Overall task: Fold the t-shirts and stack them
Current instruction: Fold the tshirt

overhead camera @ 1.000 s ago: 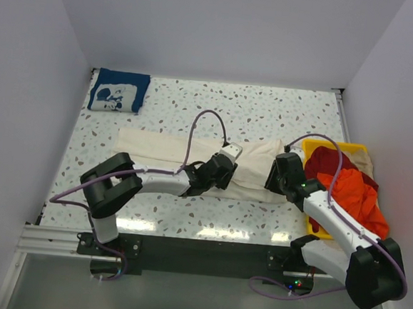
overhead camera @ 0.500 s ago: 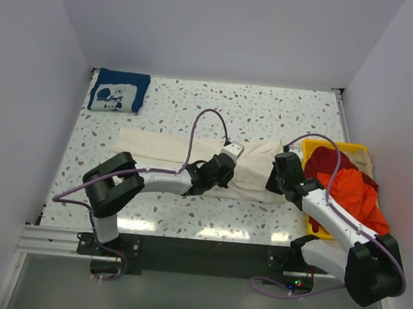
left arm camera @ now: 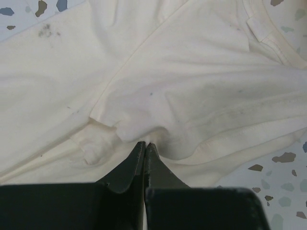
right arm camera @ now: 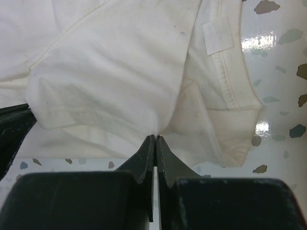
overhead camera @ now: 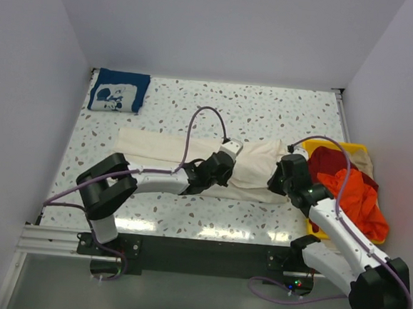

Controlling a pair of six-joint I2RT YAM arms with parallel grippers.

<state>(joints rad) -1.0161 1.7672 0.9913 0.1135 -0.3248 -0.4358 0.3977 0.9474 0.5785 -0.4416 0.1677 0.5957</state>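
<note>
At the very tips of the left gripper (left arm camera: 145,143) and the right gripper (right arm camera: 156,138), the jaws are pressed together on only a thin pucker of the cream t-shirt (left arm camera: 192,72) lying flat ahead of them, so I'd worry a lift slips free or peels up one layer, skewing the fold.

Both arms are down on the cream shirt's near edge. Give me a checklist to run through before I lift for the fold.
1. Left end effector shut on the cream shirt's near edge: ok.
2. Right end effector shut on the same edge: ok.
3. Number of cloth layers caught in each pinch: cannot tell.
4. Cloth lying flat around the grips: not ok, it is puckered and folded over at both.
5. Navy shirt apart from the cream one, folded in the far left corner: ok.
</note>
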